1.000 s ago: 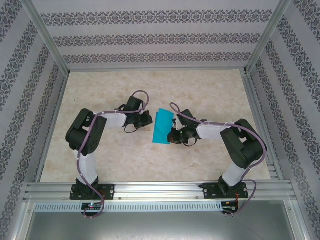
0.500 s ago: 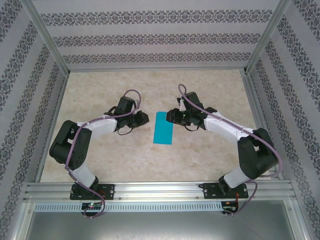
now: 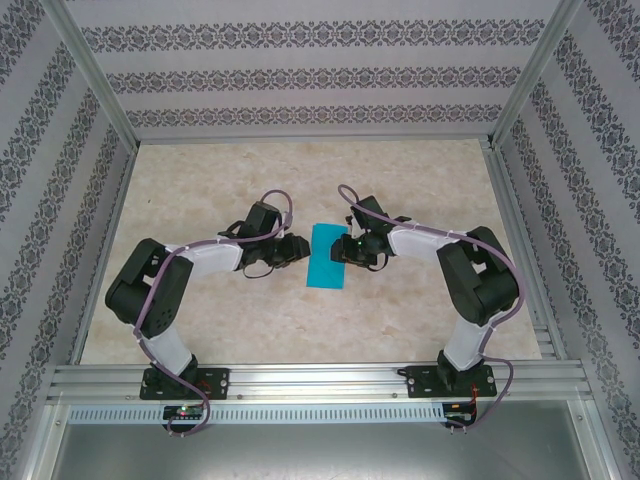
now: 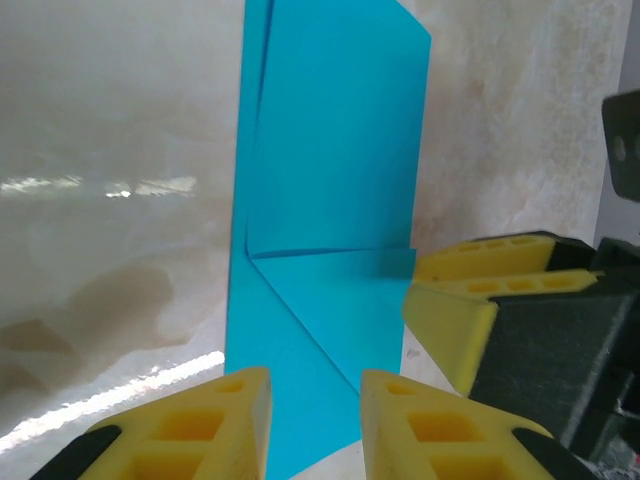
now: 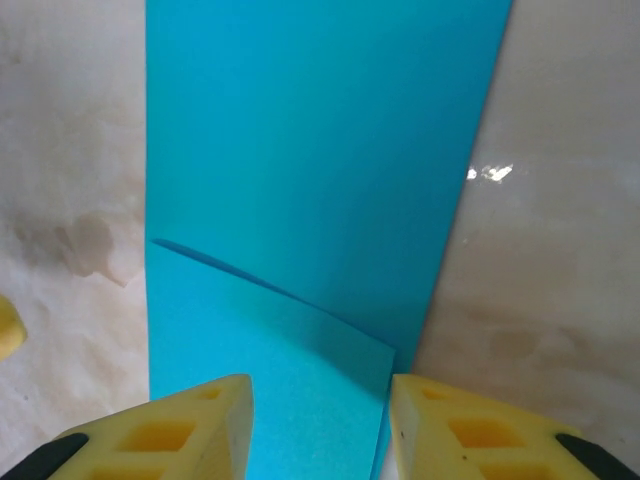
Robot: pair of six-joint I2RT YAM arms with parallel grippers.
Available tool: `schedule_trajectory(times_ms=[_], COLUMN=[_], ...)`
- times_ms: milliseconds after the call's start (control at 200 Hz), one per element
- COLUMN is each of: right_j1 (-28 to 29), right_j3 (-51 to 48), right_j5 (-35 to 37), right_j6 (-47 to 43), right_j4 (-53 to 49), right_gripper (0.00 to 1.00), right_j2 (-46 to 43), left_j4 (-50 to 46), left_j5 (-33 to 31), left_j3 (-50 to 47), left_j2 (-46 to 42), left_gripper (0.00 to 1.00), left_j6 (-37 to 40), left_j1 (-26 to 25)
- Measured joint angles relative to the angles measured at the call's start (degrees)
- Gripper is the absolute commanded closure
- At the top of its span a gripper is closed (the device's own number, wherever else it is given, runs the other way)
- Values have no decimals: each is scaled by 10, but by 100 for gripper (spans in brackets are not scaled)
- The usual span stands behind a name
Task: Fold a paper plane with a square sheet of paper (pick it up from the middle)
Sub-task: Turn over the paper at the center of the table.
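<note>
The square sheet of paper (image 3: 327,257) lies flat on the table's middle, folded into a narrow cyan-blue strip. In the left wrist view the sheet (image 4: 335,180) shows a diagonal crease and a cross fold. The right wrist view shows a folded flap on the sheet (image 5: 320,150). My left gripper (image 3: 299,250) is at the strip's left edge, and my right gripper (image 3: 341,249) is over its right edge. The left gripper (image 4: 315,425) is open over the paper. The right gripper (image 5: 320,425) is open too, low over the flap. Neither holds anything.
The beige marbled table (image 3: 420,310) is walled in by patterned panels and an aluminium frame (image 3: 310,378) along the near edge. The right gripper's yellow fingers (image 4: 470,300) sit close to my left gripper. Free room lies toward the far side (image 3: 320,170).
Both grippers went from shut to open. The arms drew away from the paper, then came back to its two sides. The paper now lies flat, about as wide as before.
</note>
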Motion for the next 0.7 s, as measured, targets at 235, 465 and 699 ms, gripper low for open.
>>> schedule_trajectory(times_ms=[235,465,699], right_j1=[-4,-8,-19], right_j3=[5,5,-9], right_j5=[-5,-11,-14], right_j6=[-2,-2,4], right_j4=[2,12,33], right_gripper=[63,84,92], right_j2=[12,13,13], left_j4=[9,22,38], left_j5=[14,24,36], left_j3=[0,0,2], left_j2=[27,43,60], left_gripper=[67,66,66], left_j6=[-12,-23,-34], left_j1=[-14,-21,-24])
